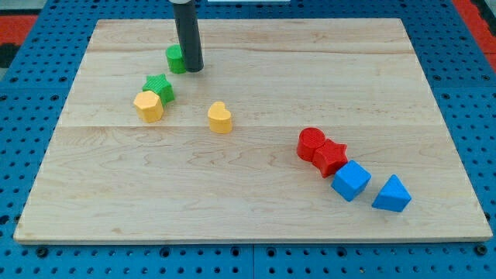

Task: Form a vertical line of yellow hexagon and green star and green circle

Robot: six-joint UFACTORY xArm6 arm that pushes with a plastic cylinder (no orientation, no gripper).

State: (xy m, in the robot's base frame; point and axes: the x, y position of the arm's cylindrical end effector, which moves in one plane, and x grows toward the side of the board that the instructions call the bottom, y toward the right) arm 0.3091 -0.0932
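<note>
The yellow hexagon (148, 106) lies at the view's left, touching the green star (159, 87) just above and to its right. The green circle (176, 59) sits further up, partly hidden by my rod. My tip (191, 69) rests on the board against the green circle's right side. The three blocks run in a slanted row from lower left to upper right.
A yellow heart (220, 118) lies right of the hexagon. A red circle (311, 143), red star (330, 157), blue cube (351, 180) and blue triangle (391, 194) sit in a diagonal row at the lower right. The wooden board (256, 209) lies on a blue pegboard.
</note>
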